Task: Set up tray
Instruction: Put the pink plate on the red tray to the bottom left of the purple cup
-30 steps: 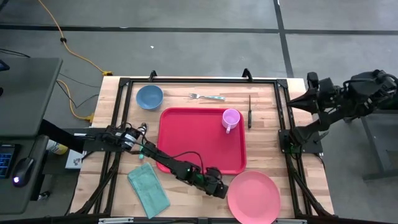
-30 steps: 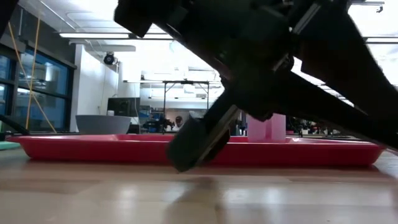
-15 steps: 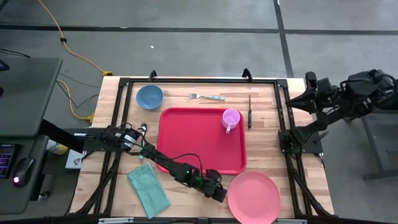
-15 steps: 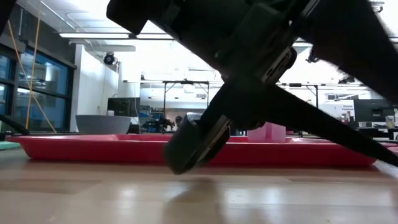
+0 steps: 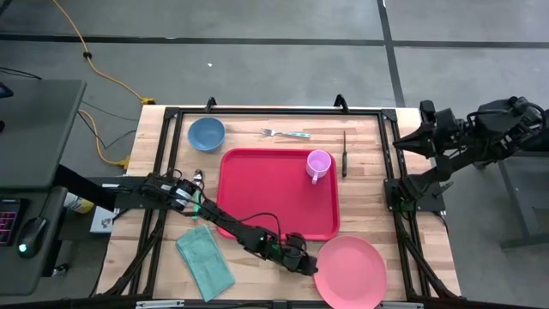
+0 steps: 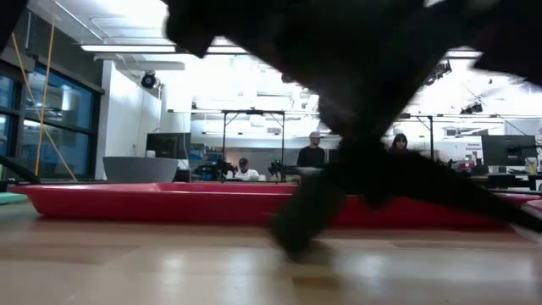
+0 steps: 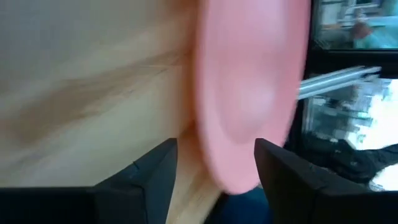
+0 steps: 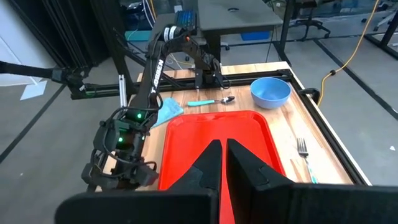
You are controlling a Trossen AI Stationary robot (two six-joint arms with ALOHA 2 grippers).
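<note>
The red tray [image 5: 274, 202] lies flat in the middle of the table with a pink cup [image 5: 318, 163] standing in its far right corner. A round pink plate [image 5: 352, 270] rests on the wood at the near right, just in front of the tray. My left gripper [image 5: 307, 266] is low at the plate's left rim and open. Its fingers [image 7: 155, 177] stand on either side of that rim [image 7: 239, 177], turned so that one is by the tabletop and one over the plate. My right gripper [image 8: 222, 155] is shut with nothing in it, held high over the table's right side. My left gripper comes at the pink plate's left rim [image 7: 239, 177] from the table's left, slanting down. The rim lies in the gap between its open fingers. The plate lies flat on the table. I cannot tell whether either finger touches it.
A blue bowl [image 5: 206, 133], a fork [image 5: 286, 133] and a knife [image 5: 344, 153] lie along the far side of the table. A teal cloth [image 5: 204, 262] lies at the near left. A black frame [image 5: 390, 172] rims the table.
My left gripper has opened beside the pink plate's rim. The plate, the tray and my right arm have kept still.
</note>
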